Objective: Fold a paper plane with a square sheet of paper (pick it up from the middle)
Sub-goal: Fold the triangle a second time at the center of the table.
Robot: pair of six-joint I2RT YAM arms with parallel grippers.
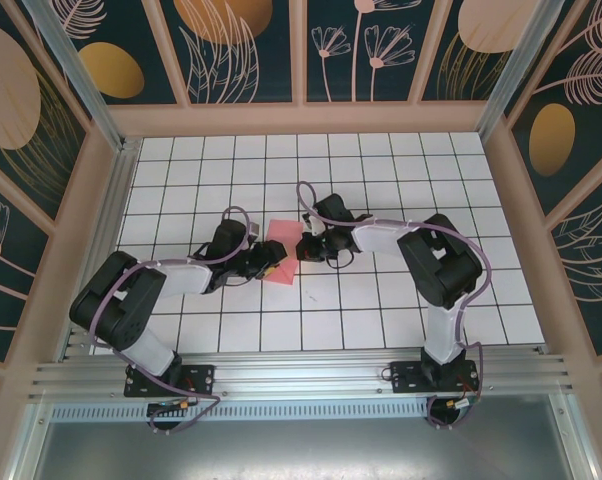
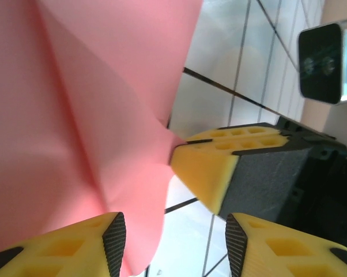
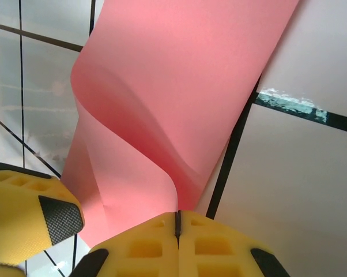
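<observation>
Right wrist: right gripper [image 3: 177,224] pinches the thin pink-red square sheet of paper [image 3: 179,86], left gripper [image 2: 173,242] spread, so a gentle lift should avoid stray creases.

Near the middle of the surface [image 1: 381,300], the square sheet of paper [image 1: 278,240] sits between two claws facing each other: the left claw [image 2: 174,245] reaching over its left part, the right claw [image 3: 177,225] touching its right edge, with part of the sheet lifted off the surface.
</observation>
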